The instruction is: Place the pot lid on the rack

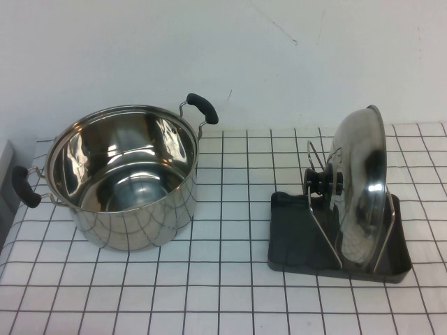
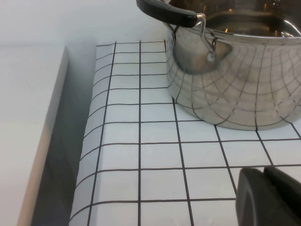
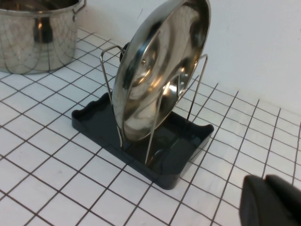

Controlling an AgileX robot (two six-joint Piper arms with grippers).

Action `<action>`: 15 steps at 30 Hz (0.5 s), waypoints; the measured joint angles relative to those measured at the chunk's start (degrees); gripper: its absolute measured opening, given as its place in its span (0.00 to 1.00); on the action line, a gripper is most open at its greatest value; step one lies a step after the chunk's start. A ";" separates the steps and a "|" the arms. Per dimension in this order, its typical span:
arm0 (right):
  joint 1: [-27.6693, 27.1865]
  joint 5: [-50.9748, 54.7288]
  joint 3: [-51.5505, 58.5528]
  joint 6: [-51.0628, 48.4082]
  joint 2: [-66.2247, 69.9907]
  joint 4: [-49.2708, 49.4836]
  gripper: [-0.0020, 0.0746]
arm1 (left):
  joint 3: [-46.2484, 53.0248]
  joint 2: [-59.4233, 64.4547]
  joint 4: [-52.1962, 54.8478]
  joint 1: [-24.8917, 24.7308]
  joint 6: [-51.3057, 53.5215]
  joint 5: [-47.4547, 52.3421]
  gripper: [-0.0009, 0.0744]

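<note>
High view: pot lid (image 1: 360,188) stands on edge in the rack (image 1: 293,244), right of frame. Left gripper (image 2: 265,195) and right gripper (image 3: 270,200) are both closed, empty. Bump a wire loop and you'll probably tip it.

text: none legible | labels: none | brands: none | numbers: none

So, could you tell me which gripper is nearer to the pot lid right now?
The right. The right gripper, shut, is held high beside the rack where the pot lid stands on edge. The left gripper, also shut, is over by the pot, away from the lid.
</note>
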 joint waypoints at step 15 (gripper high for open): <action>-20.72 -12.84 14.18 -0.49 0.00 2.73 0.02 | 0.00 0.00 0.00 0.00 0.00 0.13 0.01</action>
